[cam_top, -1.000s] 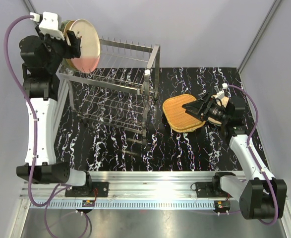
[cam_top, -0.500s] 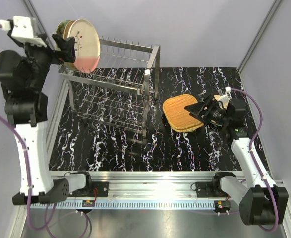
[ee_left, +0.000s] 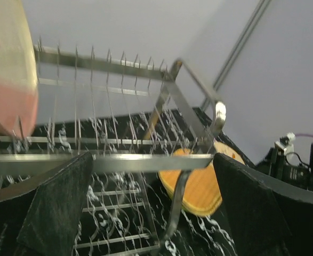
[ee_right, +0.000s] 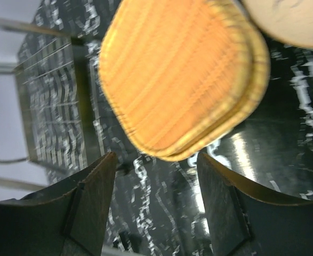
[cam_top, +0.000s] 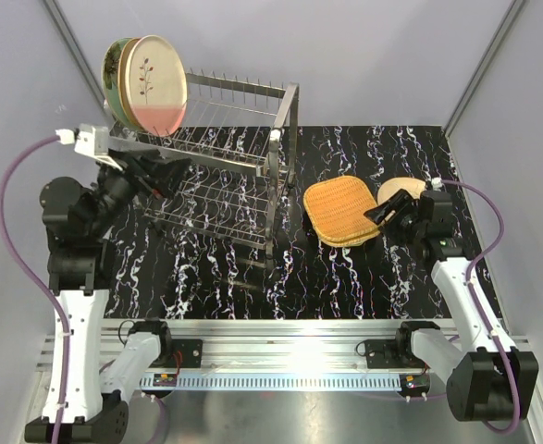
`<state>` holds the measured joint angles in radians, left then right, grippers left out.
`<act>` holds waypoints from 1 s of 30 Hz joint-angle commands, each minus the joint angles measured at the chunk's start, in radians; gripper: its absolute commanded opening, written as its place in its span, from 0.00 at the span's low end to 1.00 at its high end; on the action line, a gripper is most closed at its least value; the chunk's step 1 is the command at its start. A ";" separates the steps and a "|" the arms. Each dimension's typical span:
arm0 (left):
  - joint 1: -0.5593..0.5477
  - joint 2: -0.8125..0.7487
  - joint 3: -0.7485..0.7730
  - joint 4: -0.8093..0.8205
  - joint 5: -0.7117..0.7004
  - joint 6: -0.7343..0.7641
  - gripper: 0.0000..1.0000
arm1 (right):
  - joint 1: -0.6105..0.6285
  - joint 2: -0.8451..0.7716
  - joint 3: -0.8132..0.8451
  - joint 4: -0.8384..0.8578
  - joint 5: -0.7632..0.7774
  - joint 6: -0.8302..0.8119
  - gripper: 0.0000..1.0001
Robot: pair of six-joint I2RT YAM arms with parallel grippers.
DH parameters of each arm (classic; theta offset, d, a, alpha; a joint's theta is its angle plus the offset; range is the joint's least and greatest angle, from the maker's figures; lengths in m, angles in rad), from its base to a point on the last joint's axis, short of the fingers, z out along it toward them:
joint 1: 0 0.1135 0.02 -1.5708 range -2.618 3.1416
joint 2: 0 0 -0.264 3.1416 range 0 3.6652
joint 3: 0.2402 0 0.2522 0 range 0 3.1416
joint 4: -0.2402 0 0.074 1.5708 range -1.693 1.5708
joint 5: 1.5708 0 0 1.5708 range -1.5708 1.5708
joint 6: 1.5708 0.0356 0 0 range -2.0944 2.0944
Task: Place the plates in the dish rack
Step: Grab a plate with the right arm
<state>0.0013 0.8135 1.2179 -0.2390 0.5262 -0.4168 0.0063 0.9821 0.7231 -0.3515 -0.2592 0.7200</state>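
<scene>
Already three plates racked, wicker stack on the table

Underneath everything lies the black, white-veined table (cam_top: pixel 345 277). On its left half stands the dish rack (cam_top: pixel 220 180), a tall two-tier frame of silver wire with upright prongs along the top. The left arm rises beside the rack's near-left corner, and the right arm reaches in from the right side of the table.

Three of the plates stand upright at the far-left end of the rack's top tier. In front is the pink-cream plate (cam_top: pixel 155 83), marked with a small sprig, and close behind it is a brown plate, then the green plate (cam_top: pixel 112 67). The left wrist view shows the pink-cream plate's rim at its left edge, resting among the prongs.

The orange wicker plates (cam_top: pixel 340 211) lie flat on the table just right of the rack. In the right wrist view they read as a stack, with more than one woven rim showing. The beige plate (cam_top: pixel 401 191) lies flat just beside them on the right; whether the two touch I cannot tell.

The left gripper (cam_top: pixel 174 173) hangs at the rack's left end below the racked plates, its jaws spread wide and holding nothing, its fingers (ee_left: pixel 60 208) framing the wire. The right gripper (cam_top: pixel 375 215) hovers at the wicker stack's right edge, jaws also apart and empty, with only table between its fingers (ee_right: pixel 92 202).
</scene>
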 commanded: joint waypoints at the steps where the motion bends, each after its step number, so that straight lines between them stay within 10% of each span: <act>1: -0.027 -0.085 -0.075 0.026 0.051 -0.024 0.99 | 0.000 -0.020 -0.019 -0.018 0.173 -0.054 0.68; 8: -0.067 -0.178 -0.276 -0.034 0.020 0.038 0.99 | 0.000 0.076 -0.037 0.062 0.219 -0.042 0.49; 30: -0.185 -0.191 -0.483 -0.014 -0.132 0.197 0.99 | -0.002 0.348 0.045 0.186 0.236 -0.045 0.46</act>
<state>-0.1772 0.6220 0.7326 -0.2989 0.4244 -0.2501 0.0063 1.3159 0.7200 -0.2039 -0.0673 0.6884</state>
